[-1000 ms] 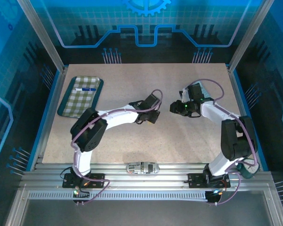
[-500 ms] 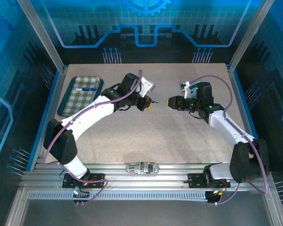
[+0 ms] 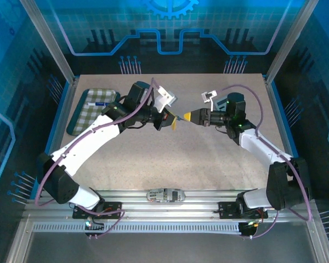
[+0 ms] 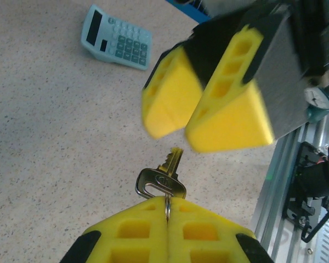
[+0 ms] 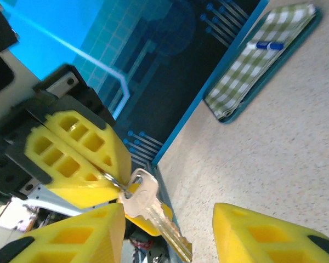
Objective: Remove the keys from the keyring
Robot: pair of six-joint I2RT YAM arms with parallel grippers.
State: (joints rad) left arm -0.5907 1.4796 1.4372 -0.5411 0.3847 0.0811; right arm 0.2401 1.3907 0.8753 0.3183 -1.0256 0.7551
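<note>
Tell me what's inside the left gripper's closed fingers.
Part of the keyring, pinched in the left gripper; the silver key hangs outside. The ring's remainder is covered by the fingers.

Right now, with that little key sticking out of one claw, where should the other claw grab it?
Probably by the shaft of the key, coming in from straight opposite the left gripper. The head sits tight against the keyring, which is pinched in the left gripper's shut fingers, so only the shaft juts free. It points towards the open right gripper.
</note>
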